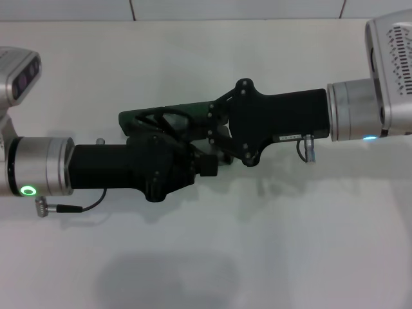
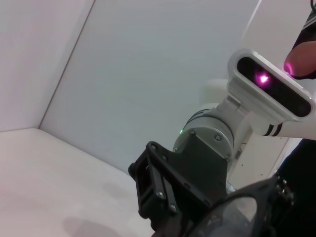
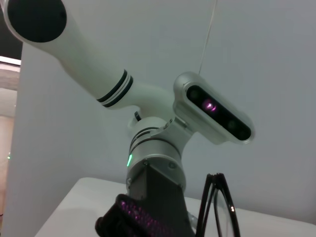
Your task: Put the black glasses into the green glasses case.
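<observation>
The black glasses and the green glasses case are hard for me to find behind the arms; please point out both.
black glasses [image 3: 217, 207]: right wrist view, on the thin black frame standing upright.
green glasses case [image 1: 145, 118]: head view, on the dark green edge showing behind the two grippers.

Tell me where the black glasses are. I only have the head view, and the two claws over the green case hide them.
Observer: The right wrist view shows the black glasses nearly edge-on, close beside the left claw.
Operator: Check the left wrist view too.
Observer: There, one clear lens in its black rim sits close to the camera, in front of the right claw.
Operator: Say whether either claw grips them.
Observer: No view settles that, because the fingertips are hidden. Neither wrist view shows the green glasses case at all.
</observation>
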Tool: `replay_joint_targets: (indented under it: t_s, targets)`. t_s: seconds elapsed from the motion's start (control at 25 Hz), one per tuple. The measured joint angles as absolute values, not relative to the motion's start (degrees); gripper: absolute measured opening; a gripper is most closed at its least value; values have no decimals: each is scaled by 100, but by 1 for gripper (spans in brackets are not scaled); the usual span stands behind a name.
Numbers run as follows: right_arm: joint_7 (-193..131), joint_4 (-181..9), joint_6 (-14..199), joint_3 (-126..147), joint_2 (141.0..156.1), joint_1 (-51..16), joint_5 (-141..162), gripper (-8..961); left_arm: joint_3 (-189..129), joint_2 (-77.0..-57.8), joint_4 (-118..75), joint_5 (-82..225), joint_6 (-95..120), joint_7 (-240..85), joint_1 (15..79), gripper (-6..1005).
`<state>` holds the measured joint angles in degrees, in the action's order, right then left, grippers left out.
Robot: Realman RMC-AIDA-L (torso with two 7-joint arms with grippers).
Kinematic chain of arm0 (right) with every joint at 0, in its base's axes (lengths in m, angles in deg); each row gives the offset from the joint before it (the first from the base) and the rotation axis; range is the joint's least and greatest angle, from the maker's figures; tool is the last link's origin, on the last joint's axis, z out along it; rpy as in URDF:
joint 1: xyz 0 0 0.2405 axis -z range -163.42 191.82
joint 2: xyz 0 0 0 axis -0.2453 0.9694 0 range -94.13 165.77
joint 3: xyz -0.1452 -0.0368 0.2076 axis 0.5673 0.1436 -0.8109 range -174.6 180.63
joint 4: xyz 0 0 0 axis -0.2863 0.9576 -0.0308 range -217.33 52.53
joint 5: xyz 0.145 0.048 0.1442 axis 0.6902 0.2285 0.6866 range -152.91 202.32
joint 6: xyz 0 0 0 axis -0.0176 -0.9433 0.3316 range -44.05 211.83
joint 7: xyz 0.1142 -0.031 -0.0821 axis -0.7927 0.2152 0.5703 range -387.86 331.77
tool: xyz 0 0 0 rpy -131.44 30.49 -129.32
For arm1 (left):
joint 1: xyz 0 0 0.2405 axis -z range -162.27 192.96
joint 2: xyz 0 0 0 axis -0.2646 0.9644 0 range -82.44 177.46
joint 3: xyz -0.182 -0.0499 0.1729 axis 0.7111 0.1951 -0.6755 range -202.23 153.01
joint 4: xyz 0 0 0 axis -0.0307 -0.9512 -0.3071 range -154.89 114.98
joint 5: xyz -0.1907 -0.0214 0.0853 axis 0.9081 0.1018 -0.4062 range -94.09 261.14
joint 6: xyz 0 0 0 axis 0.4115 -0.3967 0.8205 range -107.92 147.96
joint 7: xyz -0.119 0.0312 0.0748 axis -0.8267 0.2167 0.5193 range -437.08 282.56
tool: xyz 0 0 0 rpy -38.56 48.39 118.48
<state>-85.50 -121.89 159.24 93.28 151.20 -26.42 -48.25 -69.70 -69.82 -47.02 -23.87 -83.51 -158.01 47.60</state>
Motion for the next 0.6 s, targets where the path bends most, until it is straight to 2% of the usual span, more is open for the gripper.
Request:
replay_joint_targets:
  t_s: [0.6]
  targets:
    - [-8611,-12168,15856,8945,15135,-2628,-4846,53,-6966,-6935,-4702,-2438,-8357,-15816,4706,45]
